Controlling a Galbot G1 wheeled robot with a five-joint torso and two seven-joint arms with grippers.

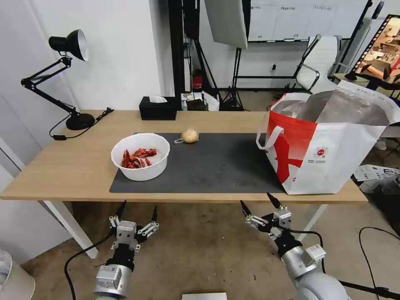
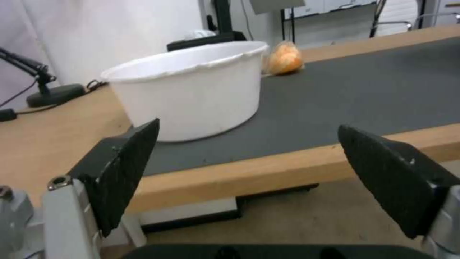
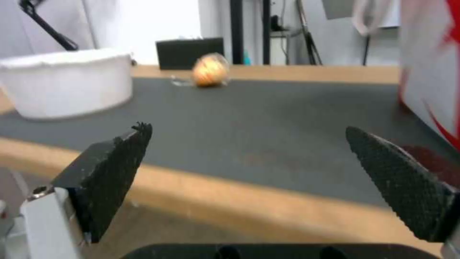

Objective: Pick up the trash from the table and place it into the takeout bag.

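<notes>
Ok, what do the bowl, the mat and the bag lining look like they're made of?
White bowl: likely thin plastic or coated paper, matte, with a slightly wavy rim. Dark grey mat: flat, dull and finely textured, perhaps felt or rubber. Takeout bag: silvery, crinkled lining that catches light, so probably foil; the outer panels look like glossy coated fabric.

light-wood table (image 1: 62, 175) bears grey mat (image 1: 216, 166), lamp (image 1: 62, 79), tissue box (image 1: 157, 109).

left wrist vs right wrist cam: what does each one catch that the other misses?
Left wrist alone: the desk lamp base with its cable. Right wrist alone: the takeout bag, standing on the mat's right end. Shared: the white bowl, the beige lump behind it, the black tissue box, the dark grey mat and the table edge; each shows its own open fingers.
</notes>
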